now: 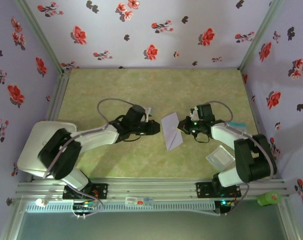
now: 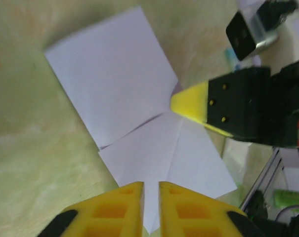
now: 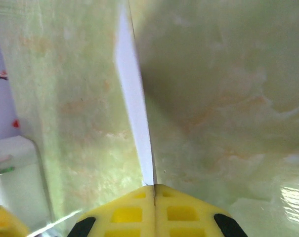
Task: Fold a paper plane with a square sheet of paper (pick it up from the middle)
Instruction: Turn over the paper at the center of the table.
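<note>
Clenching the part-folded square sheet of paper (image 1: 170,135) mid-frame, the right pincer (image 3: 154,185) anchors an early fold; the left pincer (image 2: 151,185), slightly parted, should probably grip the sheet's lower corner next.

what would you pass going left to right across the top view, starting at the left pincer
left pincer → folded lavender paper → right pincer → translucent plastic square → green object by the near rail
</note>
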